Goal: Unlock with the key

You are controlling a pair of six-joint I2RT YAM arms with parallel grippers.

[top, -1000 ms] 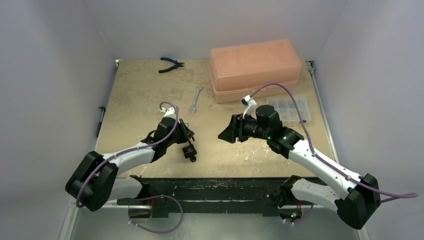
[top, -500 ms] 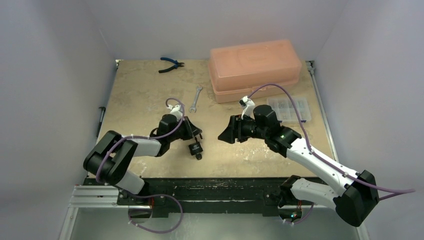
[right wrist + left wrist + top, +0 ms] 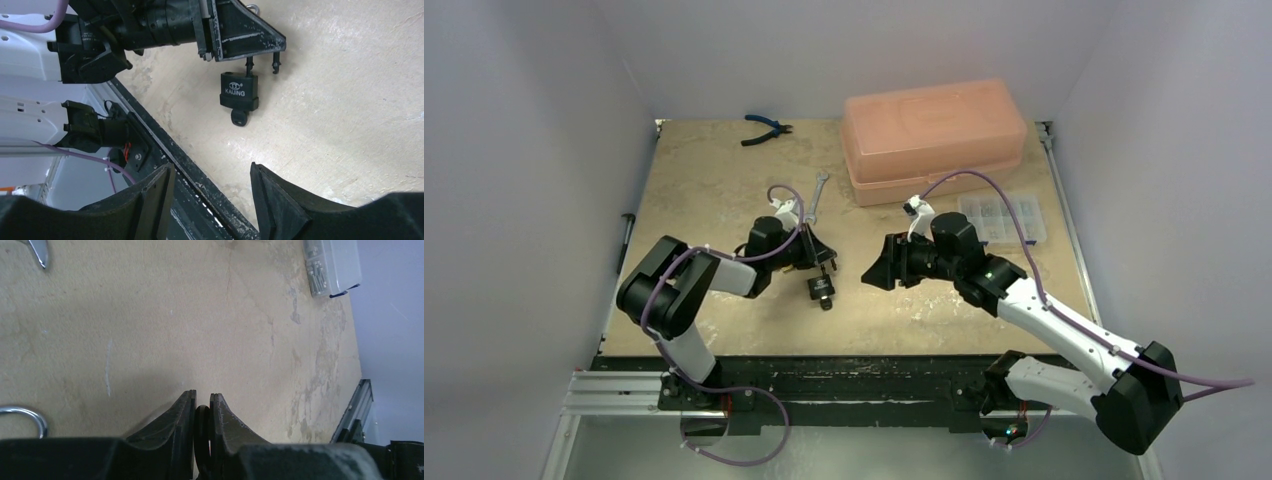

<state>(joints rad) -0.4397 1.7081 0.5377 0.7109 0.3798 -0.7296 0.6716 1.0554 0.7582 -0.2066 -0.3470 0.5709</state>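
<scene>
Mid-frame over tan desk [image 3: 714, 180], left tool [image 3: 826, 262] nearly closed on steel shackle [image 3: 248, 64] of small black padlock [image 3: 239, 92], dark key [image 3: 239, 118] seated underneath. Right tool [image 3: 211, 172] half open, empty, facing it. Key turn likely done.

padlock [image 3: 821, 287]: small black body, white "KAIJING" logo on the face (readable from the right wrist view). Sits mid-table, slightly left of centre, with its bottom end toward the near edge. shackle [image 3: 248, 64] is pinched in the left gripper [image 3: 826, 265], fingers closed on it. One leg enters the body, the other ends free just off the body's top corner. key [image 3: 239, 118]: black head, seated in the keyway at the bottom end. Can't tell whether the body touches the table.
</scene>
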